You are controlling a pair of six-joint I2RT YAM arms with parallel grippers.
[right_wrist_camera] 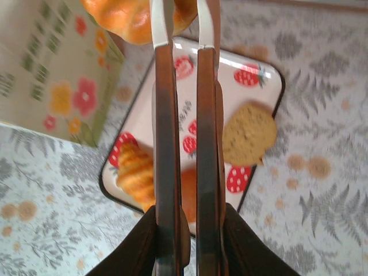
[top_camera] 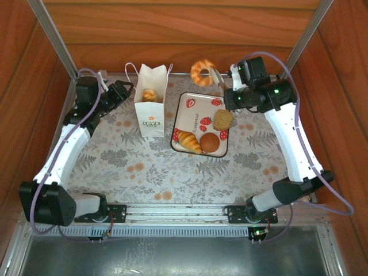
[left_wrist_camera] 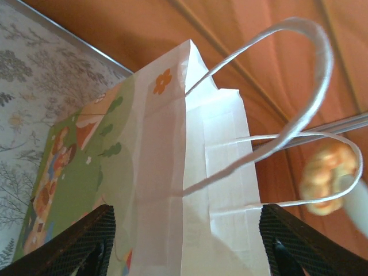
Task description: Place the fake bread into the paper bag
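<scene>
The white paper bag (top_camera: 150, 102) stands upright left of the tray, with one golden bun (top_camera: 149, 95) inside it. My left gripper (top_camera: 126, 91) is at the bag's left side. In the left wrist view the bag's narrow side (left_wrist_camera: 190, 172) lies between its wide-set jaws (left_wrist_camera: 187, 244), uncrumpled. My right gripper (top_camera: 217, 77) hangs behind the tray, shut on a pair of tongs, whose tips hold a glazed ring of fake bread (top_camera: 202, 72). A croissant (top_camera: 189, 141), a round bun (top_camera: 210, 143) and a flat brown piece (top_camera: 223, 119) lie on the tray.
The white strawberry-print tray (top_camera: 185, 103) sits at the table's middle, right of the bag. Wooden walls close in the back and both sides. Metal posts stand at the back corners. The bag's loop handles (left_wrist_camera: 310, 86) stick up above its mouth.
</scene>
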